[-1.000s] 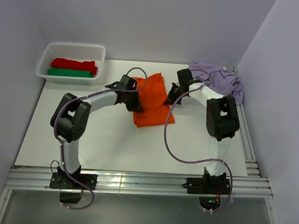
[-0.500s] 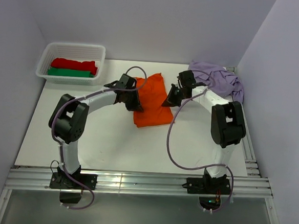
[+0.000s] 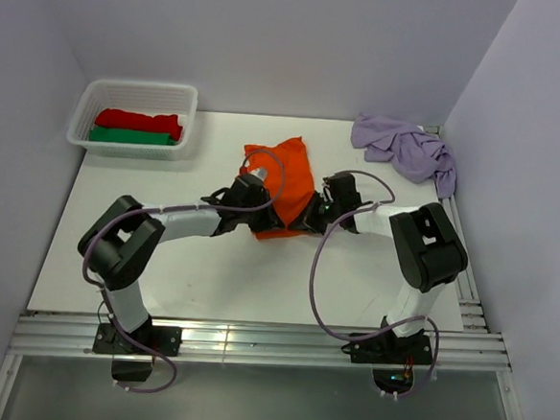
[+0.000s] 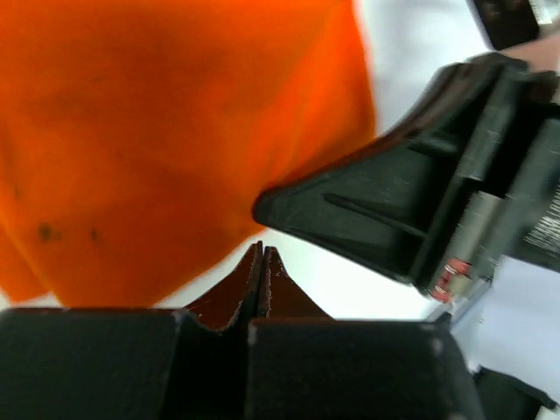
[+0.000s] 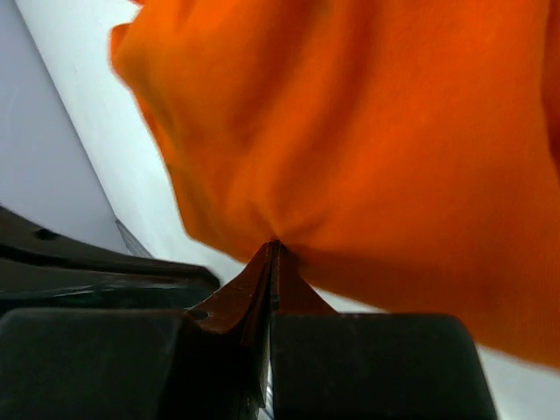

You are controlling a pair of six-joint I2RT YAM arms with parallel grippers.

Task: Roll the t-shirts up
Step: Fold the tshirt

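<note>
Both arms have pulled back toward their bases, putting the left gripper (image 4: 262, 255) and right gripper (image 5: 273, 252) at the near hem of the orange t-shirt (image 3: 285, 167). It lies flat beyond them, each finger pair shut but empty at its cloth (rolling barely begun, I judge). Far right of them the lilac t-shirt (image 3: 405, 147) waits crumpled; far left, the red t-shirt (image 3: 137, 120) and green t-shirt (image 3: 126, 137) appear rolled in the white mesh basket (image 3: 135, 85).

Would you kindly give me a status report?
Left gripper, right gripper shut, empty, at orange t-shirt, near edge. Not yet rolled. Lilac t-shirt far right, clear.
</note>
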